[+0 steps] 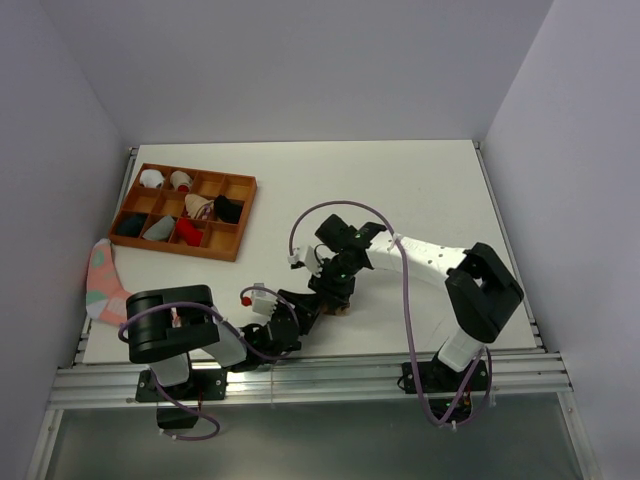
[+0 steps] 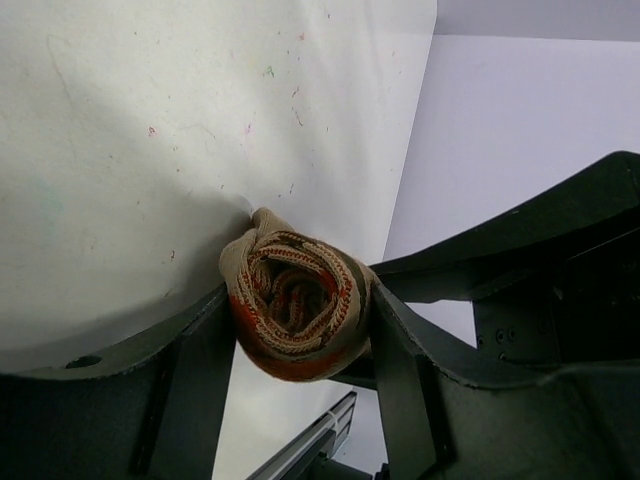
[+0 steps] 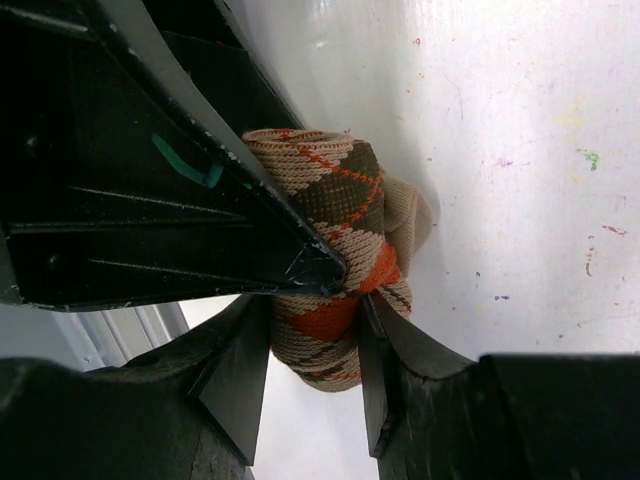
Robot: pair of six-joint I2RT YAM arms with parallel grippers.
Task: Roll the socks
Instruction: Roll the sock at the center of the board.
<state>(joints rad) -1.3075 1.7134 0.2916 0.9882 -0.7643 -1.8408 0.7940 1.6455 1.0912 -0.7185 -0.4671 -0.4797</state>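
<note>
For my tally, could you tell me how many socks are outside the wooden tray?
2: the pink sock at the far left; the rolled argyle sock front centre, clamped by the right gripper, with the left gripper open around it. Others may be hidden beneath them.

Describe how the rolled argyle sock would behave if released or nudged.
The argyle sock is soft knit, dented where the right gripper squeezes it, so probably squashy and light. Its spiral end looks loosely wound; it may well unroll once freed. Being roughly cylindrical, it could roll a little when pushed.
</note>
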